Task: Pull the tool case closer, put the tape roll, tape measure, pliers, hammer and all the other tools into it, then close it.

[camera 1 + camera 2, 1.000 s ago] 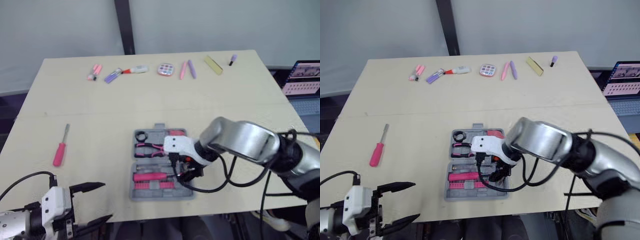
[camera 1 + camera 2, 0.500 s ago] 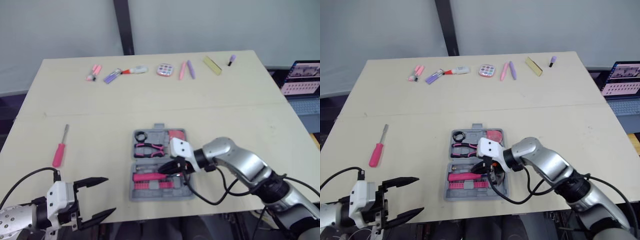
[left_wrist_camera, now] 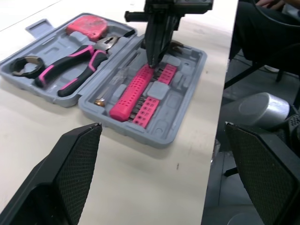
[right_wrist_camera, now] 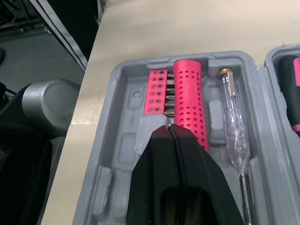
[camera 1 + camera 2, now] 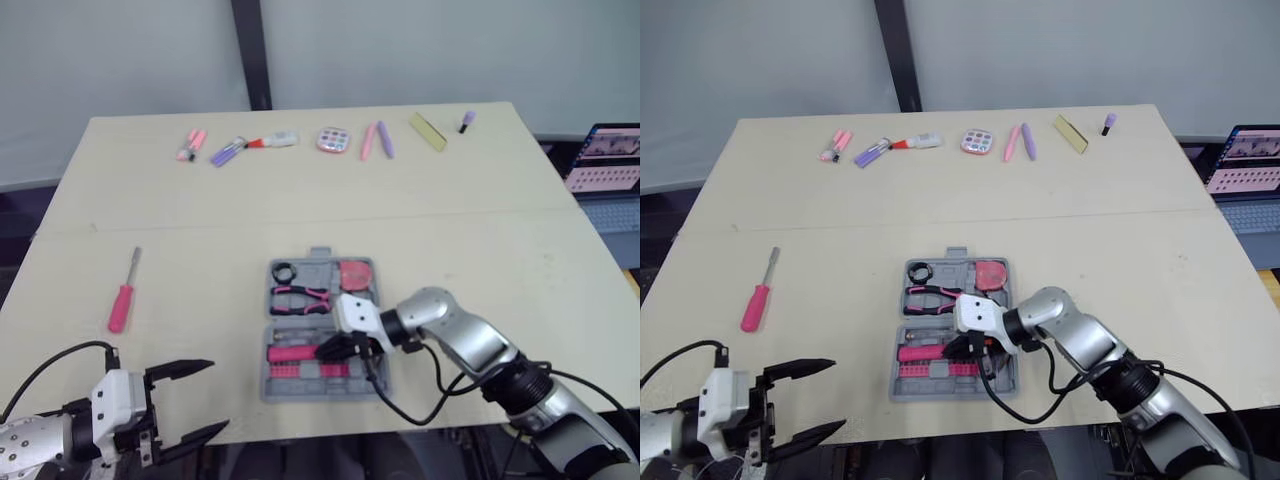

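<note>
The grey tool case (image 5: 372,384) lies open near the table's front edge. Its far half holds a black tape roll (image 5: 283,271), a pink tape measure (image 5: 356,274) and pink-handled pliers (image 5: 300,297). Its near half holds a pink perforated handle (image 4: 189,110), a pink bit strip (image 4: 158,91) and a clear tester screwdriver (image 4: 233,126). My right gripper (image 5: 328,349) is shut with nothing in it, its tips just above the pink handle. My left gripper (image 5: 190,400) hangs open over the table's front left part. A pink screwdriver (image 5: 122,300) lies on the table at the left.
Small pink and purple pens (image 5: 228,150), a round palette (image 5: 331,139) and a yellow-green strip (image 5: 427,130) line the table's far edge. A laptop (image 5: 606,160) stands off the right side. A dark post (image 5: 250,50) rises behind the table.
My right gripper's fingers have closed. Its arm has dropped lower and shifted left, with the tips now over the case's near half. The left gripper stays open.
</note>
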### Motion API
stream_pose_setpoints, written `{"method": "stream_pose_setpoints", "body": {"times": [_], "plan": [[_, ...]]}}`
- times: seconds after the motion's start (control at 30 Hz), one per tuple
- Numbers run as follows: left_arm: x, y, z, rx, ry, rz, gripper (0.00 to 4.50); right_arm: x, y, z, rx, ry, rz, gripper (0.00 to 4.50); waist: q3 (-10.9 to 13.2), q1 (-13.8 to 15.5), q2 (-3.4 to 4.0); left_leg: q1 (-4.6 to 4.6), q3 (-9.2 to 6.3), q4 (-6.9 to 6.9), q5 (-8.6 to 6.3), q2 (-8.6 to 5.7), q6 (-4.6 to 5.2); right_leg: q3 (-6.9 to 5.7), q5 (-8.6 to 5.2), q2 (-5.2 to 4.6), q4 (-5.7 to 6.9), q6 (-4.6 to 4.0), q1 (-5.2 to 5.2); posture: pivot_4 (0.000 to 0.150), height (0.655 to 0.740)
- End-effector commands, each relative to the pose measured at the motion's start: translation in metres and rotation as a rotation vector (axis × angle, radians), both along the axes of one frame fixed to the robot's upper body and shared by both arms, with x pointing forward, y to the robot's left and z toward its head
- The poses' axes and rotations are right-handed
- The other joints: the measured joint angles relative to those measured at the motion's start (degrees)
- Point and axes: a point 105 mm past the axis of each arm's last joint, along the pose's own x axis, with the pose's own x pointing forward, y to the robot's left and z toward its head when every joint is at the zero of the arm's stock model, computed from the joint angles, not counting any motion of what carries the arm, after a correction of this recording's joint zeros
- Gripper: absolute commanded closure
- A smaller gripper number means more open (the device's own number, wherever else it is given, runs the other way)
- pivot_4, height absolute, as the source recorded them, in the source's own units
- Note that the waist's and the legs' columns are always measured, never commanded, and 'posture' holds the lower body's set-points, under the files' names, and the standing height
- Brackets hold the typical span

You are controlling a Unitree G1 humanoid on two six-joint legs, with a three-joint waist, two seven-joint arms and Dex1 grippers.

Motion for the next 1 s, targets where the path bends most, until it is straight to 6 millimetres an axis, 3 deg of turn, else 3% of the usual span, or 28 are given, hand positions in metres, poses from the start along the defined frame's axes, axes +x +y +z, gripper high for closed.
{"method": "stream_pose_setpoints", "body": {"times": [0.03,0.57,1.0], "plan": [[-0.001,-0.001,0.001,0.010,-0.014,-0.019,0.00,-0.001,0.002,0.006,0.031,-0.018,0.018,4.46,0.00,0.03,0.00,0.00,0.00,0.00,0.00,0.00,0.00,0.00,0.00,0.00,0.00,0.00,0.00,0.150,0.7400],[0.001,0.000,-0.003,0.017,-0.022,-0.016,0.00,0.016,-0.002,0.001,0.038,-0.026,-0.042,4.46,0.00,0.21,0.00,0.01,0.01,0.01,0.00,0.00,-0.01,0.00,0.00,0.00,0.02,0.00,0.01,0.150,0.7400],[0.000,0.004,-0.010,0.021,-0.020,-0.017,0.00,0.016,-0.015,-0.014,-0.004,-0.004,-0.065,4.46,-0.01,0.24,-0.01,0.02,0.02,0.03,0.01,0.00,-0.01,0.00,0.00,0.00,0.03,0.00,0.02,0.150,0.7400]]}}
